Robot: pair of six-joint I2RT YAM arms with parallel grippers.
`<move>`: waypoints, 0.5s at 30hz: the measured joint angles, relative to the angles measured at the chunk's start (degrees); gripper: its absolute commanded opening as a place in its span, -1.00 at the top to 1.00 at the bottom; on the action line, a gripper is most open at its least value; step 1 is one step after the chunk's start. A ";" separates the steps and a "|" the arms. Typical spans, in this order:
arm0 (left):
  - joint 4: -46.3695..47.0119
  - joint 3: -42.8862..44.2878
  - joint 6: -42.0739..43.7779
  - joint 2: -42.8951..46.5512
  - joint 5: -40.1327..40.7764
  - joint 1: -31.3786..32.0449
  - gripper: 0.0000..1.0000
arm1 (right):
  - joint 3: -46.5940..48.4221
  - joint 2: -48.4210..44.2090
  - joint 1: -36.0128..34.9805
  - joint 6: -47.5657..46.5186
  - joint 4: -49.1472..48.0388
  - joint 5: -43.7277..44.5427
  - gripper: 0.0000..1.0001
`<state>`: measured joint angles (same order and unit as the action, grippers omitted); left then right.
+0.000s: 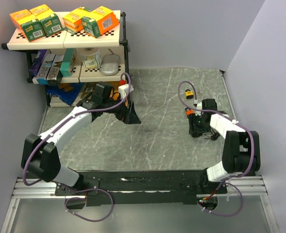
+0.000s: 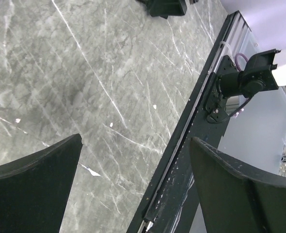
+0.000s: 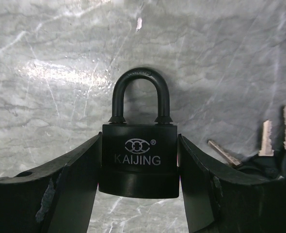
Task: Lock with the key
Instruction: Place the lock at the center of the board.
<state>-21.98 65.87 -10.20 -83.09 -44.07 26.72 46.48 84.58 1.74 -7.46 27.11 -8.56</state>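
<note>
The right gripper (image 1: 197, 127) sits at the right side of the table (image 1: 157, 141), about midway between its near and far edges, and it is clamped on the padlock (image 3: 139, 165). In the right wrist view, its two dark fingers (image 3: 75, 184) press against the left and right flanks of the black lock body, with the jaws set only as wide as the body itself. The face printed "KAIJING" is turned toward the wrist camera. The shackle (image 3: 139, 77) points away from the gripper, and both of its legs meet the top of the body. Whether the padlock rests on the grey marbled surface or is held just above it cannot be told. A bunch of keys (image 3: 266, 145) lies on the table just to the right of the gripper, apart from the lock, and neither finger touches it. The left gripper (image 2: 135, 141) is over the left-centre part of the table, in front of the shelf (image 1: 65, 41) in the far left corner. Its jaws are spread wide, with only bare tabletop and the dark rail (image 2: 182, 145) at the table's near edge visible between the fingertips. It holds nothing and touches nothing that can be seen.
</note>
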 measured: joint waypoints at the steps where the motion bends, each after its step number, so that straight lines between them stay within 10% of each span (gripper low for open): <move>1: 0.00 0.00 0.02 0.00 0.00 -0.20 -0.93 | 0.31 0.48 -0.26 0.11 0.44 0.13 1.00; 10: -0.13 0.00 1.03 -0.02 0.02 -1.18 -0.93 | 2.82 4.48 -2.01 0.83 3.19 0.98 0.99; 15: -0.74 0.00 2.32 -0.02 0.76 -1.18 -0.93 | 5.57 7.06 -2.67 2.56 5.55 0.92 0.57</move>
<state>-22.72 65.87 -7.88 -83.11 -43.31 25.54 52.05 91.64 -0.93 -4.91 32.67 -7.64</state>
